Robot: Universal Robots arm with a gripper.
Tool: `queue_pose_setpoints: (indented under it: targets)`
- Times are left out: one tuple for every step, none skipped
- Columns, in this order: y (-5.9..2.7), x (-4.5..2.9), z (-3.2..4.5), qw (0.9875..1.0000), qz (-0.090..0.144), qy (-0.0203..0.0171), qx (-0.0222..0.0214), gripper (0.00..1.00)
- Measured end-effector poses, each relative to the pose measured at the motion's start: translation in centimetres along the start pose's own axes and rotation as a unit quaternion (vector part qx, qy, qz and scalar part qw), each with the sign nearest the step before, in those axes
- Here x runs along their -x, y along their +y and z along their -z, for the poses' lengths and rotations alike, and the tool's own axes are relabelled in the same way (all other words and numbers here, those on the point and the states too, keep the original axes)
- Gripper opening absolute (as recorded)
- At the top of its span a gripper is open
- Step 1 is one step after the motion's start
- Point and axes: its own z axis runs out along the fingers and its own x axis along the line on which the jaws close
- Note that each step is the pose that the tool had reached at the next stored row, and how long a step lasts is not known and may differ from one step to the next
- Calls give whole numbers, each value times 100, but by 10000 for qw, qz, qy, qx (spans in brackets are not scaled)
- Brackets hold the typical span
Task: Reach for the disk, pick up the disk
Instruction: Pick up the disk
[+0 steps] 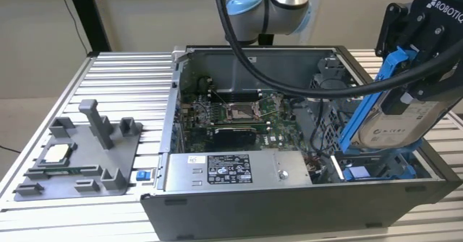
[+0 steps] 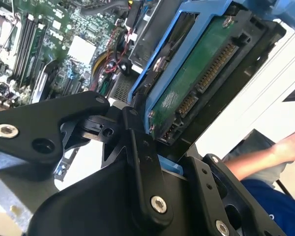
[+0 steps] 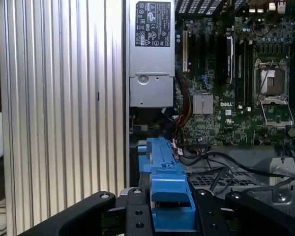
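Black gripper (image 2: 152, 147) jaws are clamped on the disk (image 1: 400, 114), gripping its blue bracket (image 3: 169, 194). It hangs tilted, lifted above the open computer case (image 1: 289, 209), over the case's corner with blue bays.

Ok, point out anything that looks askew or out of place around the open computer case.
The silver-grey metal hard drive in its bright blue plastic bracket is out of its bay: it hangs tilted above the open grey computer case, clamped in the black gripper. In the second wrist view a person's forearm is nearby. Nothing looks spilled or damaged.
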Motion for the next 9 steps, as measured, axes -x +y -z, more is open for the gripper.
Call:
queue_pose_setpoints:
  targets:
    - [-8,5,-5,10000,0,-3,0,0]
    - [-15,9,-9,10000,1,-6,0,0]
    - [-22,12,-14,10000,1,-10,0,0]
    - [-28,14,-17,10000,1,-12,0,0]
    - [-34,17,-20,10000,1,-15,0,0]
    - [-41,20,-24,10000,1,-18,0,0]
    - [-47,22,-27,10000,1,-20,1,0]
    - [-53,24,-29,10000,1,-22,1,0]
    - [-59,26,-31,10000,1,-24,1,0]
